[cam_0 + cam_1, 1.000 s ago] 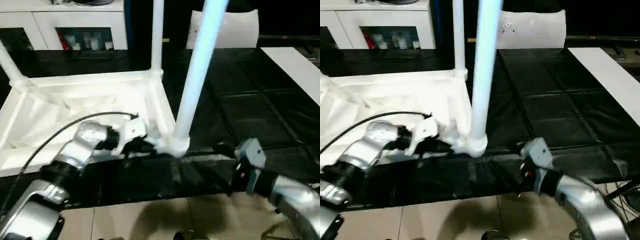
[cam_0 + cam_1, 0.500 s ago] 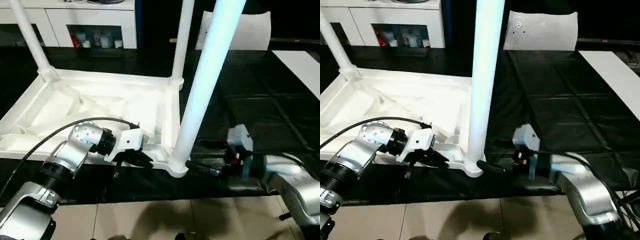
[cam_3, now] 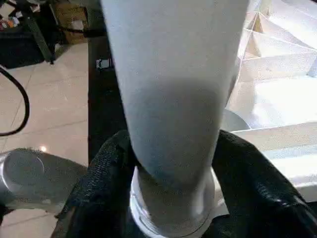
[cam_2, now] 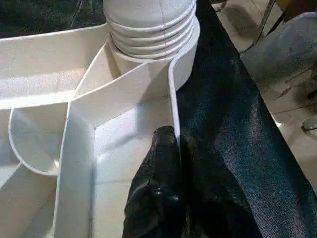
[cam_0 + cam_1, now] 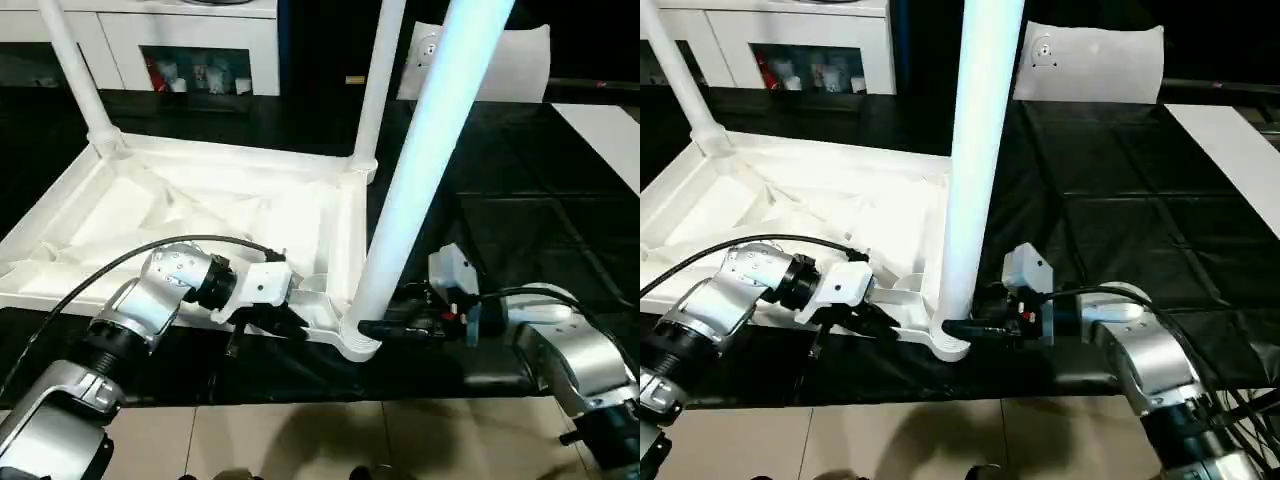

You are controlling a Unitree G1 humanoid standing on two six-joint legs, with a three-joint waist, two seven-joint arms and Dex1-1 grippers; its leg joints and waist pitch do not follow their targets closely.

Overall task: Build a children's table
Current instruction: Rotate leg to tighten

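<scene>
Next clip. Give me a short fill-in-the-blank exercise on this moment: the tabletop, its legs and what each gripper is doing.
1. The white tabletop lies with its ribbed underside facing ____.
2. The number of legs standing in the tabletop's corner sockets is ____.
3. The right gripper has its fingers on either side of the near leg, close to its ____ end.
4. The left gripper is pinched shut on the tabletop's ____.

Missing words: up; three; lower; rim

The tabletop (image 5: 200, 215) lies upside down on the desk (image 5: 520, 230), its near rim just left of the right pincer (image 5: 375, 328), whose fingers (image 3: 99, 188) flank the leg (image 5: 420, 170) standing in the near corner socket (image 5: 355, 340), the left pincer (image 5: 290, 320) pinching that rim beyond it.
</scene>
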